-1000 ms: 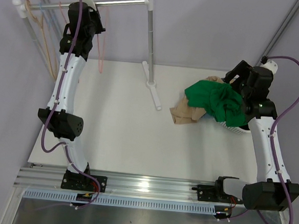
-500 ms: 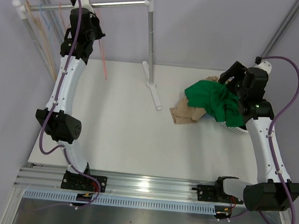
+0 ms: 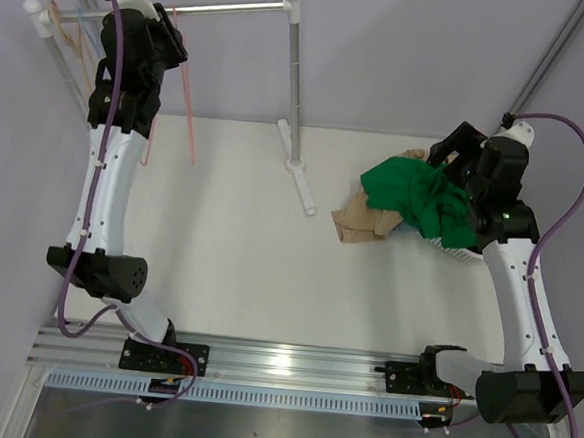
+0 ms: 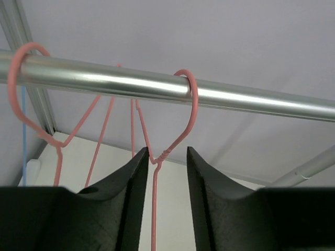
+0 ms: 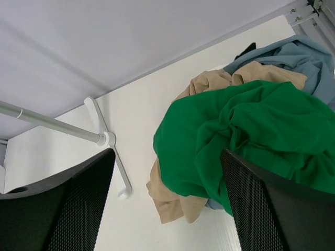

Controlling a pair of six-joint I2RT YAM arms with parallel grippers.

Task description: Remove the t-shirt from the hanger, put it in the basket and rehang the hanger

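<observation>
The green t-shirt [image 3: 419, 198] lies crumpled on top of a clothes pile at the right, also in the right wrist view [image 5: 246, 136]. My right gripper [image 3: 447, 155] hovers well above it, jaws wide open and empty [image 5: 167, 154]. A bare pink hanger [image 3: 188, 101] hangs from the metal rail [image 3: 237, 8]. My left gripper [image 3: 170, 30] is up at the rail. In the left wrist view its jaws [image 4: 166, 151] stand apart around the hanger's twisted neck [image 4: 155, 157], the wire close to the left finger, and the hook [image 4: 188, 104] is over the rail.
Several other hangers [image 3: 69, 33] hang at the rail's left end, one pink [image 4: 21, 94]. The rack's post [image 3: 294, 79] and foot [image 3: 300, 179] stand mid-table. A tan garment [image 3: 357, 222] and a blue one [image 5: 309, 57] lie under the green shirt, by a white basket [image 3: 460, 253].
My left arm has risen and moved left along the rail, and the pink hanger has swung with it. My right gripper has hardly moved.
</observation>
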